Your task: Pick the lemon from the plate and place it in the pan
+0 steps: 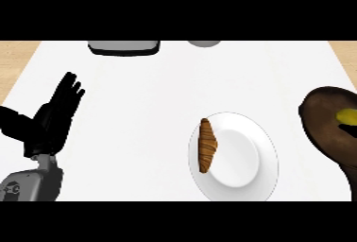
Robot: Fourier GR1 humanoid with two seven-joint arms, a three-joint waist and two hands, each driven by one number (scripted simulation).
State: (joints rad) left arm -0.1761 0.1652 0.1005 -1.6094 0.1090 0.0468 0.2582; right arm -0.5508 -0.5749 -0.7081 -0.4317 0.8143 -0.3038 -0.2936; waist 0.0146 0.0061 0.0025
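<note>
View steeply down onto a white worktop [140, 118]. Near the left edge, the left robot hand [52, 118] is black and stands at rest, its fingers straight, spread apart and pointing up, holding nothing. The right robot hand shows only as a small black part at the far right edge. Right of centre lies a white plate [244, 160]. The only thing on it is a brown croissant [206, 144], lying lengthwise along the plate's left rim. No lemon is on the plate. The lemon [346, 115] shows as a small yellow shape at the far right edge, inside the dark brown pan [322, 118], which the edge of the view partly cuts off. The lemon looks roughly round, so no long axis can be told. From the left hand, the lemon lies well apart to the right, with the whole plate between them. The pan sits on the robot's right side, so the right arm is probably the nearer one. As things lie, the placing appears to be done.
</note>
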